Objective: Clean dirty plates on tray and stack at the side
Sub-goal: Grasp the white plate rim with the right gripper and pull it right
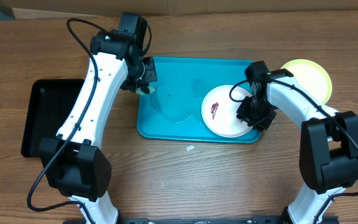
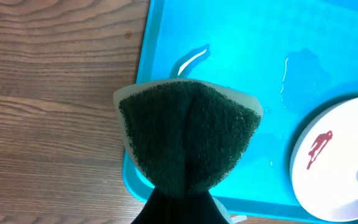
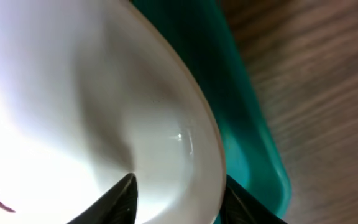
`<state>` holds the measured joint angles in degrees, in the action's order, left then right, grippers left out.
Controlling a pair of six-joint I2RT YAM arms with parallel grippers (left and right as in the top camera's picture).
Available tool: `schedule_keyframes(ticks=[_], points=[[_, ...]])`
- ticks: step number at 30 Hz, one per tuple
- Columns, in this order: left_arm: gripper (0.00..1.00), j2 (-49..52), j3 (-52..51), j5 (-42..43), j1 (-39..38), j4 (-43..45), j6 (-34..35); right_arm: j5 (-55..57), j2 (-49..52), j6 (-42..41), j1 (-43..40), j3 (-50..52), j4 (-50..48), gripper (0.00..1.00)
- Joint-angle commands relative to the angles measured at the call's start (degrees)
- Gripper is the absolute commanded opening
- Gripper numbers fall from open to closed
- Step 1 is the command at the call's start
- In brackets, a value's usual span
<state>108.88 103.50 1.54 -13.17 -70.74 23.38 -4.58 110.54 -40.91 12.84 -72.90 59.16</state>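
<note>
Open astride the rim of the red-smeared white plate [image 1: 224, 122] is right gripper [image 1: 248, 116]; left gripper [image 1: 143, 83] holds sponge [image 2: 188, 137].

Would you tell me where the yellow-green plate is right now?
In the overhead view, the yellow-green plate lies on the table just beyond the tray's right end.

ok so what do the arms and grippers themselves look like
Both the left arm and right arm have smooth white links between chunky black joint housings, the biggest ones boxy. Thin black cables loop loosely alongside each. The left gripper and right gripper are black, with narrow dark fingers. No markings are legible.
</note>
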Motion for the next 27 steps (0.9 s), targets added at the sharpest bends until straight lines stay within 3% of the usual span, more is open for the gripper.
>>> schedule_keyframes(ticks=[1,3,5,9,13,27], points=[[0.04,0.5,-0.2,0.5,-0.4,0.1,-1.2,-1.2,-0.4,1.3,0.5,0.2,-1.8,0.29],[0.04,0.5,-0.2,0.5,-0.4,0.1,-1.1,-4.6,-0.1,6.9,1.2,0.2,-5.1,0.27],[0.04,0.5,-0.2,0.5,-0.4,0.3,-1.1,-8.4,0.1,10.8,2.5,0.2,-8.0,0.35],[0.04,0.5,-0.2,0.5,-0.4,0.5,-1.1,-6.6,0.1,11.3,5.7,0.2,-11.0,0.44],[0.04,0.5,-0.2,0.9,-0.3,0.4,-1.2,1.0,0.1,7.3,6.1,0.2,-10.7,0.44],[0.04,0.5,-0.2,0.9,-0.4,0.5,-1.1,-4.1,0.2,9.4,0.2,0.2,-15.4,0.44]])
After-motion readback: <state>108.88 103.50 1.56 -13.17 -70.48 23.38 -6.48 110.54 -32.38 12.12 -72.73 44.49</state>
